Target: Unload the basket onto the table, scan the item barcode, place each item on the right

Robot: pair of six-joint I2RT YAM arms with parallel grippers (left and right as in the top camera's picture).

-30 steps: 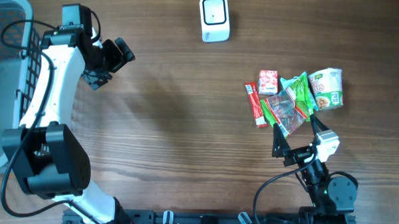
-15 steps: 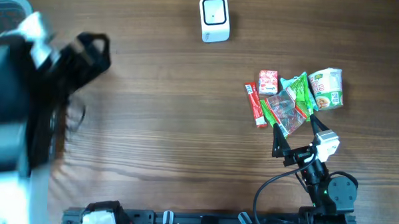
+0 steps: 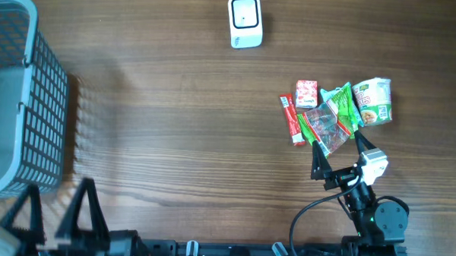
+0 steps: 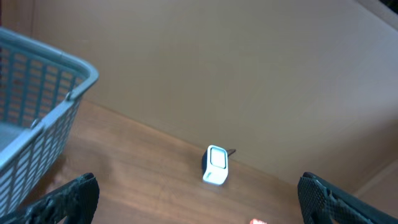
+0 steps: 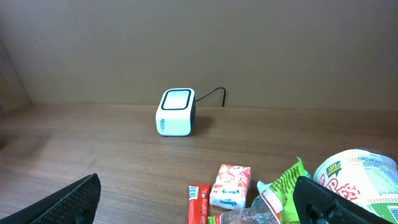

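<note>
The snack items (image 3: 331, 116) are lying in a heap toward the right side of the surface (image 3: 182, 141), touching one another. The right hand (image 3: 337, 147) is hovering at the heap's near edge, fingers spread wide, holding nothing. The scanner (image 3: 245, 21) is standing at the far edge by the wall, well apart from the heap. The basket (image 3: 50, 114) is hugging the left edge, leaving a broad stretch of wood between. The left hand (image 3: 56, 213), also spread, is moving high above the near-left corner; a second ago its arm was lower, beside the basket. Everything else is staying put.
</note>
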